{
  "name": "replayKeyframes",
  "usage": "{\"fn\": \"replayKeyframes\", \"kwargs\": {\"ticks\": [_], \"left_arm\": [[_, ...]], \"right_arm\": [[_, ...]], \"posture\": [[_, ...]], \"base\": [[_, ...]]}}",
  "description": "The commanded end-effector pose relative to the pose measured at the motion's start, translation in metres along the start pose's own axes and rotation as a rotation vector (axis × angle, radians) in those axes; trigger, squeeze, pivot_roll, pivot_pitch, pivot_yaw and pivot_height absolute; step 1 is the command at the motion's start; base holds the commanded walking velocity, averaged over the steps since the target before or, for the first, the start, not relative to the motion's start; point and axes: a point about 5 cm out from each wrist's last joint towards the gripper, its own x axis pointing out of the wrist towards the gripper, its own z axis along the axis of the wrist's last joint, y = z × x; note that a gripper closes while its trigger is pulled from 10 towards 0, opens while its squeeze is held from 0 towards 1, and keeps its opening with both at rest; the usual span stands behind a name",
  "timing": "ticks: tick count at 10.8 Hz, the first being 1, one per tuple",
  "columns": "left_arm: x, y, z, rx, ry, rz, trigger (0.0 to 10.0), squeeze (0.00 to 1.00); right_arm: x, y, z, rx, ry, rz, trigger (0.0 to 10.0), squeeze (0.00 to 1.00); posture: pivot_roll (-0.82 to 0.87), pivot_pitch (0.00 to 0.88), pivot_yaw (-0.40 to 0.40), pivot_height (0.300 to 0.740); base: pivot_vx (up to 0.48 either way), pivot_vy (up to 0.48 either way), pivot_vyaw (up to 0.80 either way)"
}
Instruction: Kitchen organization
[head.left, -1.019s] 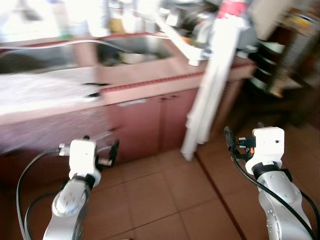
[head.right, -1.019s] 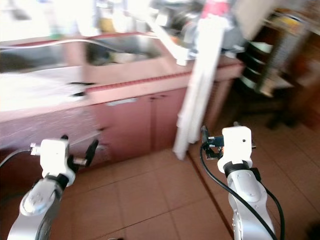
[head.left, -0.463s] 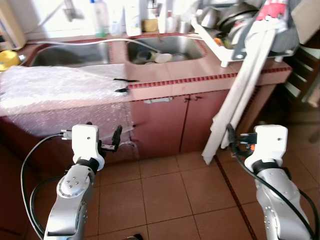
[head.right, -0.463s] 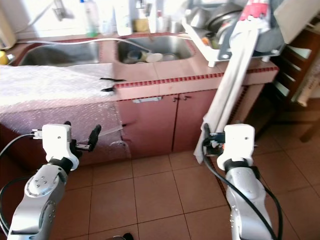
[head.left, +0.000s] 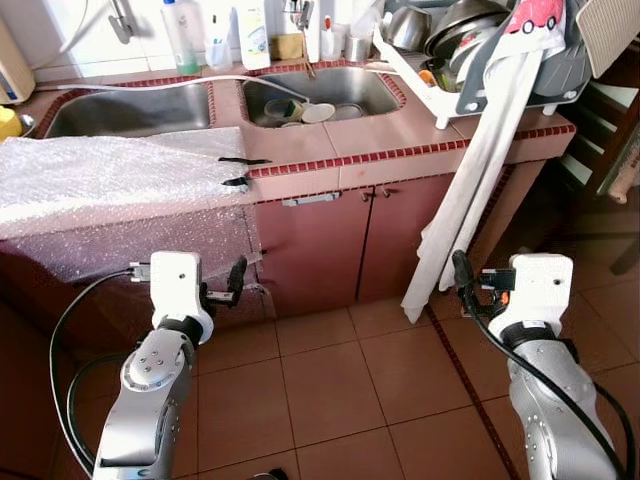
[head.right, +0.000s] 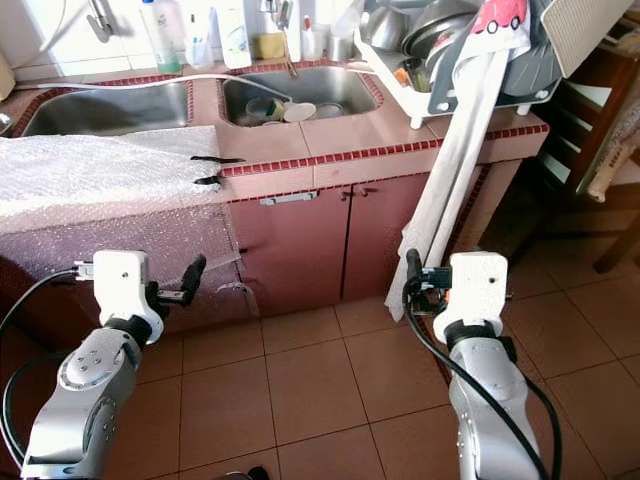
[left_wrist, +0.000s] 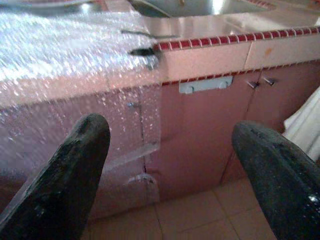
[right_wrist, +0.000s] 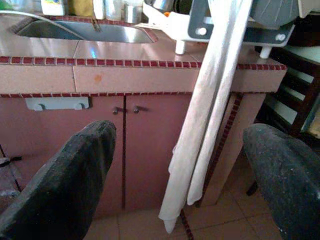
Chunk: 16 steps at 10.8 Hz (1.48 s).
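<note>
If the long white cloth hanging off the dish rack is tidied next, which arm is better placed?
Probably the right. The right gripper, open and empty, hangs just in front of the white cloth. The left gripper, also open, faces the bubble wrap further along the counter.

I'm looking at a glossy pink tiled counter (head.left: 400, 135) edged in small dark red tiles, with two steel sinks (head.left: 320, 90) shining. Clear bubble wrap (head.left: 110, 175) is glinting, draped over the counter's left part. A long white cloth (head.left: 470, 180), soft and matt, is hanging from a white plastic rack (head.left: 440, 95) holding shiny metal pots (head.left: 465, 20). The cabinet doors (head.left: 345, 240) are looking smooth and reddish. The floor (head.left: 330, 390) is showing terracotta tile with a slight sheen. My fingers (left_wrist: 65, 185) are looking rough, matt black.
</note>
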Motion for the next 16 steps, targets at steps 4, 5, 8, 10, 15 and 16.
{"fn": "replayKeyframes", "kwargs": {"ticks": [4, 5, 8, 10, 15, 16], "left_arm": [[-0.001, 0.004, -0.004, -0.06, 0.043, 0.026, 10.0, 0.0], [-0.001, 0.004, -0.005, -0.065, 0.052, 0.029, 10.0, 0.0], [-0.001, 0.005, -0.004, -0.063, 0.058, 0.025, 10.0, 0.0], [-0.001, 0.005, -0.004, -0.059, 0.062, 0.021, 10.0, 0.0], [0.001, 0.003, -0.007, -0.048, 0.073, 0.034, 10.0, 0.0], [0.002, 0.0, -0.003, -0.018, 0.036, 0.028, 10.0, 0.0]], "right_arm": [[0.002, 0.003, 0.004, 0.006, -0.008, 0.013, 10.0, 0.0], [0.003, 0.004, 0.005, 0.005, -0.01, 0.013, 10.0, 0.0], [0.004, 0.004, 0.006, 0.006, -0.014, 0.012, 10.0, 0.0], [0.004, 0.004, 0.006, 0.006, -0.014, 0.01, 10.0, 0.0], [0.009, 0.004, 0.006, -0.005, -0.018, 0.025, 10.0, 0.0], [0.01, 0.005, 0.007, -0.006, -0.02, 0.031, 10.0, 0.0]], "posture": [[-0.1, 0.085, 0.027, 0.74], [-0.1, 0.086, 0.028, 0.74], [-0.1, 0.086, 0.033, 0.74], [-0.1, 0.085, 0.034, 0.74], [-0.09, 0.067, 0.016, 0.74], [-0.09, 0.064, 0.01, 0.74]], "base": [[0.0, 0.225, 0.0], [0.0, 0.48, 0.0], [0.0, 0.48, 0.0], [0.0, 0.48, 0.0], [0.0, 0.48, 0.0], [0.0, 0.0, 0.0]]}}
